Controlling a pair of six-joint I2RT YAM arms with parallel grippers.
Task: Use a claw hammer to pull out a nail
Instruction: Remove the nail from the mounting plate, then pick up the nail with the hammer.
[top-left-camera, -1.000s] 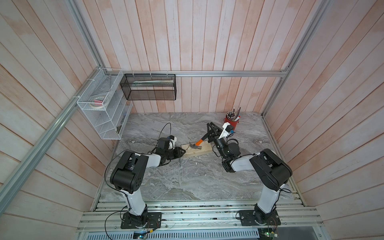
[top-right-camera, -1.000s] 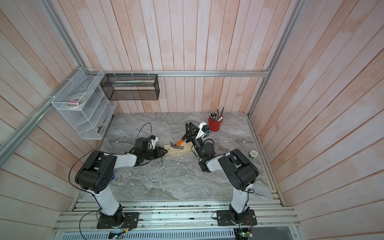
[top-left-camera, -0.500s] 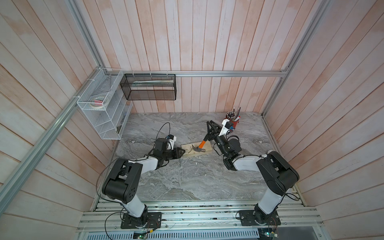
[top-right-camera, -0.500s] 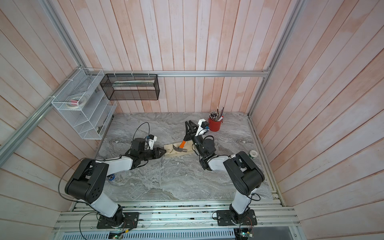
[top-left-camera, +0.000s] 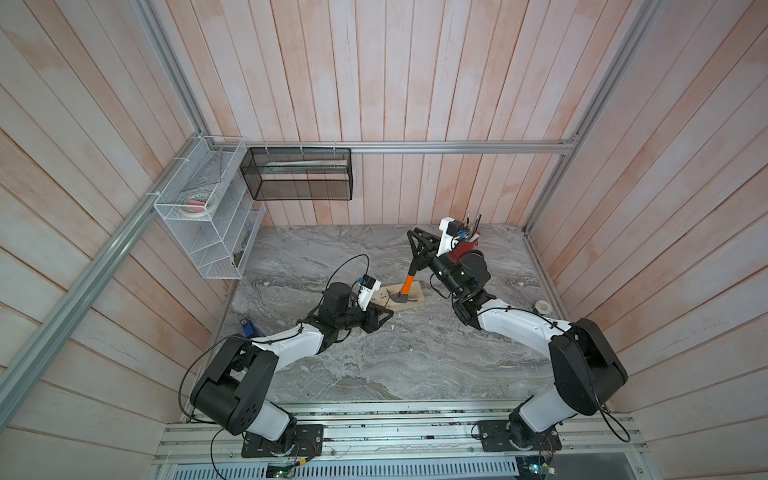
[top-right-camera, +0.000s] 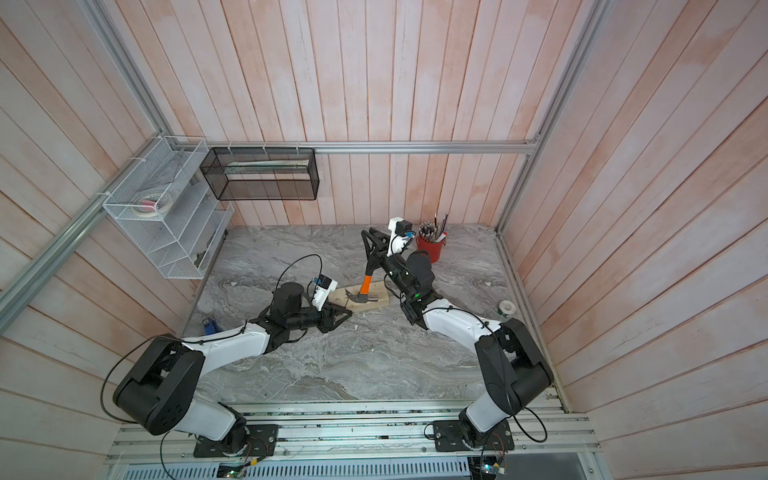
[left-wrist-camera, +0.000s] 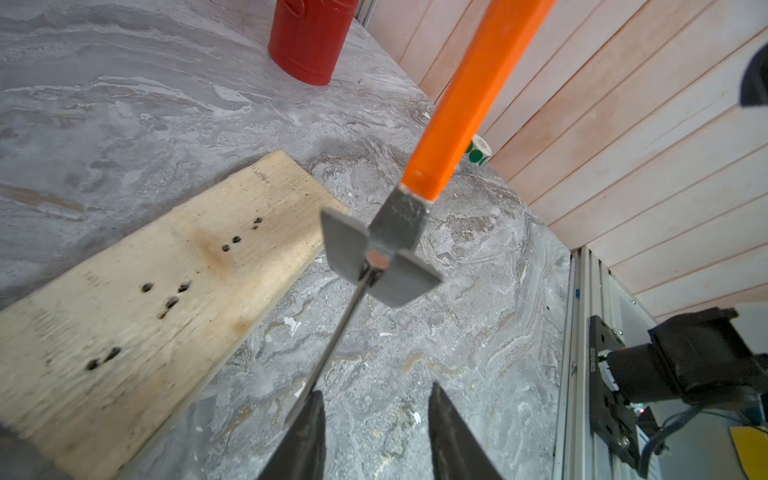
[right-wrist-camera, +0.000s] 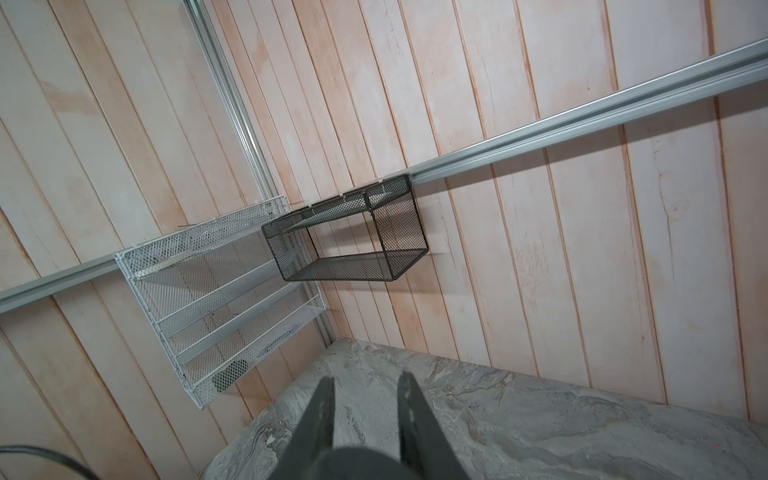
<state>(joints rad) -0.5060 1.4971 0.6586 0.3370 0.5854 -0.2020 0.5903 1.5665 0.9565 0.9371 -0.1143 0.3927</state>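
The claw hammer (top-left-camera: 408, 282) stands with its steel head over a pale wooden board (top-left-camera: 411, 305) mid-table in both top views. My right gripper (top-left-camera: 419, 245) is shut on its black lower handle, which shows as a dark blob (right-wrist-camera: 365, 461) deep between the fingers. In the left wrist view the claw (left-wrist-camera: 380, 259) has the nail (left-wrist-camera: 345, 320) caught by its head. The nail's shaft slants off the board's edge down to one left fingertip (left-wrist-camera: 316, 405). My left gripper (left-wrist-camera: 375, 388) is open beside the board's near end (top-left-camera: 384, 316), and the nail leans on that one finger only.
A red cup of pencils (top-left-camera: 467, 249) stands behind the right wrist. A tape roll (top-left-camera: 542, 307) lies by the right wall, a small blue object (top-left-camera: 247, 328) by the left. A white wire shelf (top-left-camera: 203, 216) and black mesh basket (top-left-camera: 299, 174) hang on the walls. The board shows several old nail holes (left-wrist-camera: 170, 301).
My left jaws have spread apart. The left arm's elbow has swung out leftward. The right gripper has lifted the hammer handle up and toward the back wall.
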